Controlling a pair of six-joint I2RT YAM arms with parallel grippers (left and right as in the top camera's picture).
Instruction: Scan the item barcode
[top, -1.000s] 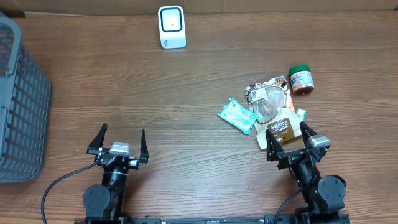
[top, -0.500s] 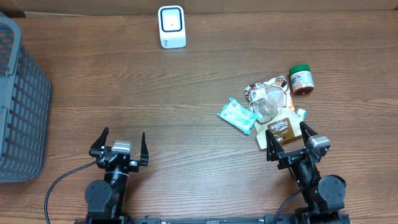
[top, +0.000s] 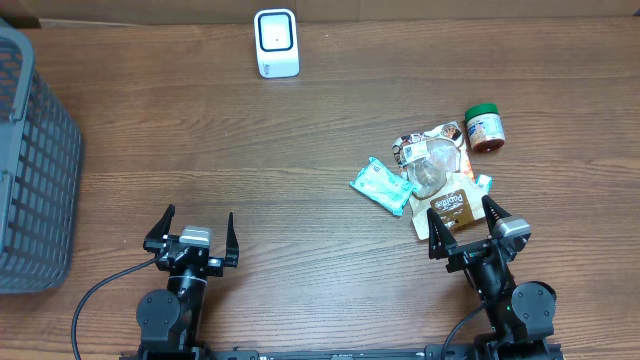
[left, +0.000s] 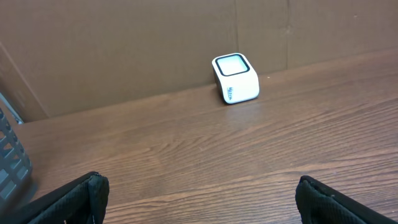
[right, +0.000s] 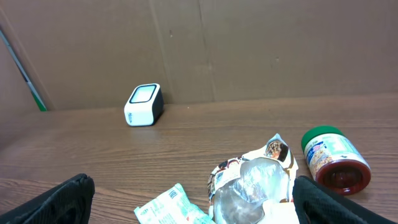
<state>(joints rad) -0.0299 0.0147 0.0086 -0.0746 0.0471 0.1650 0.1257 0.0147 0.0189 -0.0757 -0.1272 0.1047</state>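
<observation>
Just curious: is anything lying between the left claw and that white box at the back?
No: only bare table lies between the left gripper and the white scanner, as the overhead view shows.

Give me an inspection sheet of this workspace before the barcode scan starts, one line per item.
Surface: brown wooden table, no spills seen.
Job's things: white scanner upright at the far edge; teal packet, crinkled clear bag, brown pouch and green-lidded jar on its side, clustered at right.
Clutter: nothing seen.
Grippers: left gripper and right gripper both open, holding nothing.
Cables: black cable curling from the left arm's base.
Surroundings: gray basket at the left edge; cardboard wall behind.
</observation>
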